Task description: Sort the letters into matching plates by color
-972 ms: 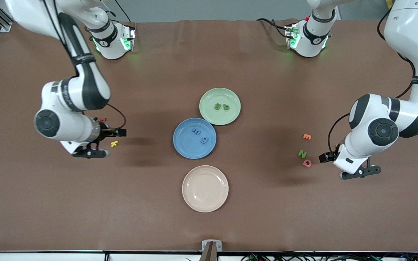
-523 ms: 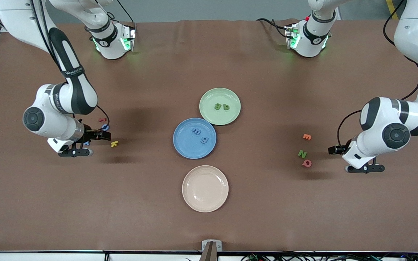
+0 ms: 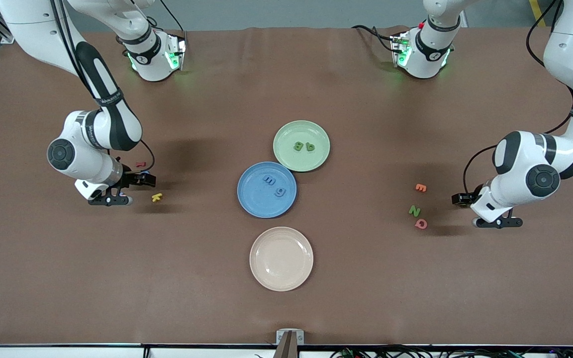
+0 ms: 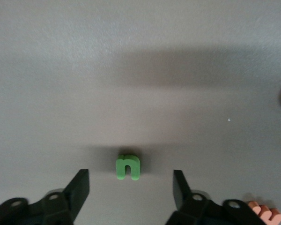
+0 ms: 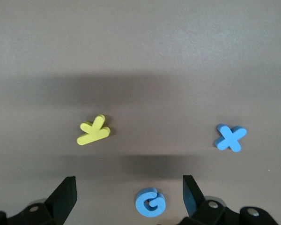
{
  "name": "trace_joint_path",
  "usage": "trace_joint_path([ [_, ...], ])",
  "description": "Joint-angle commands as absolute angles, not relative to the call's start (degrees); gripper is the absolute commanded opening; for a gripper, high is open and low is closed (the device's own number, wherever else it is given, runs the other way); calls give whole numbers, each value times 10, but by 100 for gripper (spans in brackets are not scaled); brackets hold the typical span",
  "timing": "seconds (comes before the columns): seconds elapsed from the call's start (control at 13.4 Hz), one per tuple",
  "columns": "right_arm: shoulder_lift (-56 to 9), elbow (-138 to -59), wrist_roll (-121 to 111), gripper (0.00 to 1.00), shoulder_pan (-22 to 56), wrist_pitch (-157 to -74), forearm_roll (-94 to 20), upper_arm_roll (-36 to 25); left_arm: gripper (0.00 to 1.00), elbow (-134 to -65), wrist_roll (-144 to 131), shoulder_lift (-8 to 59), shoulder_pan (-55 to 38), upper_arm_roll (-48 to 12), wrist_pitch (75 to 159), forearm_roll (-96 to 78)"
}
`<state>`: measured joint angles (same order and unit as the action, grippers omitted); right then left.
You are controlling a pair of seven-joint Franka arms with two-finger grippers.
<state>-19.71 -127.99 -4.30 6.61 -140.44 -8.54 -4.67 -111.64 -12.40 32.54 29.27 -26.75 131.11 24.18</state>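
A green letter n (image 4: 128,167) lies on the table between the fingers of my left gripper (image 4: 130,187), which stands open around it without touching it. My left gripper (image 3: 498,222) is low at the left arm's end of the table, beside a green N (image 3: 414,211). A blue G (image 5: 150,202) lies between the open fingers of my right gripper (image 5: 129,199), with a blue X (image 5: 231,137) close by. My right gripper (image 3: 111,200) is low at the right arm's end. The green plate (image 3: 286,132) holds two green letters (image 3: 304,146). The blue plate (image 3: 254,199) holds two blue letters (image 3: 275,186).
A beige plate (image 3: 281,258) sits nearer the front camera than the blue plate. A yellow K (image 3: 156,197) and a red letter (image 3: 140,163) lie by my right gripper. An orange E (image 3: 420,187) and a pink Q (image 3: 421,223) lie beside the green N.
Both arms have come down toward the table. The left gripper moved toward its end of the table; the right gripper shifted out toward its end, then partly back.
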Motion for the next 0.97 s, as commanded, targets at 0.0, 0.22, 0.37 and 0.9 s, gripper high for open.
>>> trace_joint_path([
  [0.0,-173,-1305,-46,100,51,-1407,-76,-41,69,-1123,-120,330,303,-272,1321,250],
  [0.22,-174,-1315,-46,100,44,-1407,-76,-41,63,-1123,-120,341,305,-272,1332,250],
  [0.37,-176,-1320,-46,98,38,-1412,-76,-42,59,-1122,-120,346,304,-272,1333,250],
  [0.9,-181,-1342,-39,82,38,-1450,-76,-43,55,-1121,-120,348,305,-270,1335,250],
])
